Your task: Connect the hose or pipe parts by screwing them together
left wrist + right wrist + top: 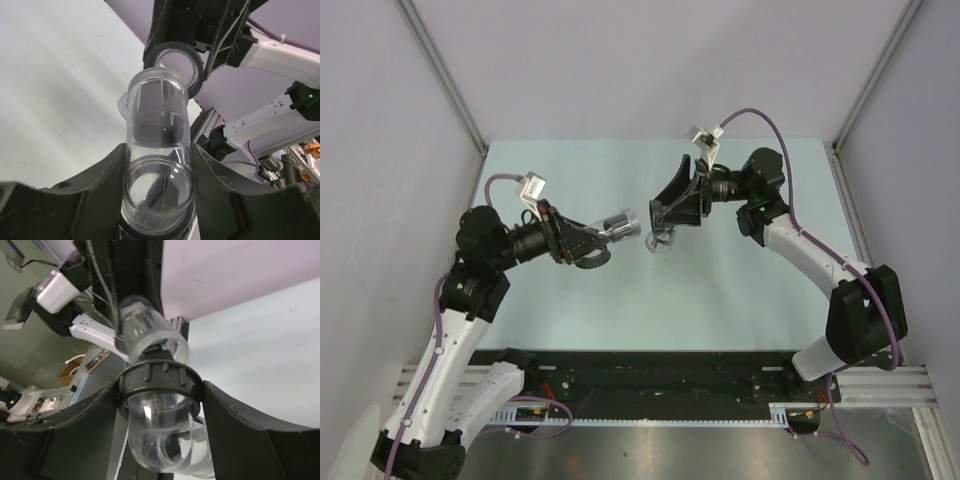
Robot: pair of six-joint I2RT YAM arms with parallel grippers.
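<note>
My left gripper (603,233) is shut on a clear straight pipe part (618,224), whose threaded end (156,80) points right toward the other arm. My right gripper (670,216) is shut on a clear elbow pipe part (161,440) by its ribbed black nut (160,381). Both parts hang above the table's middle. In the left wrist view the nut's open ring (176,64) sits just beyond and a little right of the threaded end, not squarely lined up with it. From the right wrist, the straight pipe (141,326) shows right behind the nut. Whether they touch is unclear.
The pale green table (570,300) lies under both arms, with grey walls on three sides. A black rail (660,380) with the arm bases runs along the near edge. Purple cables (760,115) loop over each wrist.
</note>
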